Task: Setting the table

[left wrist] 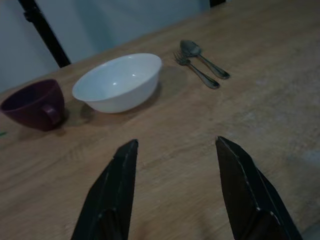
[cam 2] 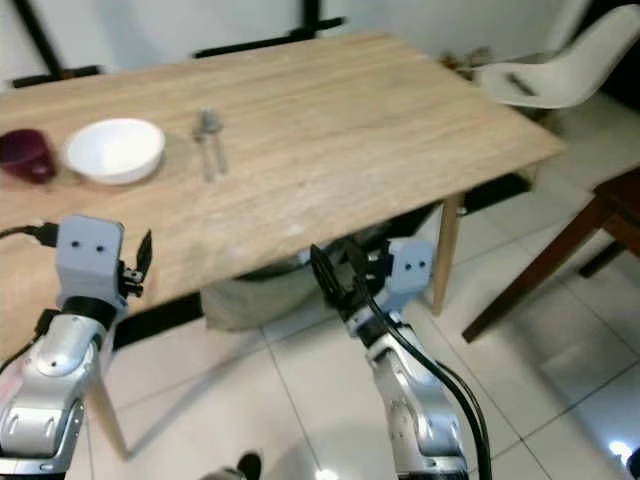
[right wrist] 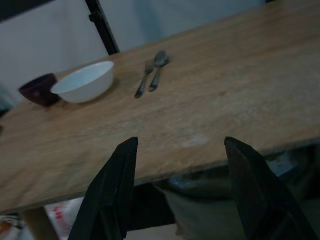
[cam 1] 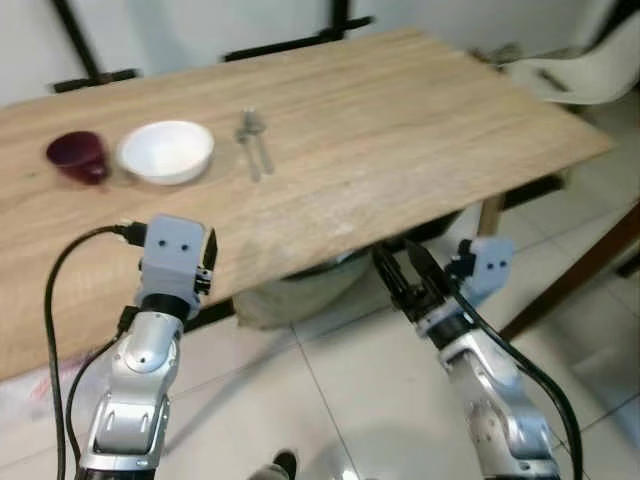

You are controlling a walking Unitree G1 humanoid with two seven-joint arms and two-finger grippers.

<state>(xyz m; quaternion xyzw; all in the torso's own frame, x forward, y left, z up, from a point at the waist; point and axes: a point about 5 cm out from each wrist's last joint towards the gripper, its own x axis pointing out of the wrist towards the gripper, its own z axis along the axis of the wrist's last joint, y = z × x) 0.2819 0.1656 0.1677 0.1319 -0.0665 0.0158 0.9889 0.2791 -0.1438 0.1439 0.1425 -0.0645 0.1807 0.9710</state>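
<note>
At the worktop's far left, cup, bowl and fork-and-spoon pair sit in a row like a place setting, around 11 o'clock of both empty, spread-fingered grippers: left gripper over the near edge, right gripper below it.

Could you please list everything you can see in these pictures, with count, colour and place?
table: one, light wood, before the robot
bowl: one, white, on the table toward its left end
cup: one, dark purple, just left of the bowl
fork: one, metal, right of the bowl
spoon: one, metal, lying alongside the fork
chair: one, white, beyond the table's right end
wooden furniture: one, brown, at the right edge
sack: one, grey-green, under the table
left gripper: black fingers, open, over the table's near edge
right gripper: black fingers, open, below the table's near edge
</note>
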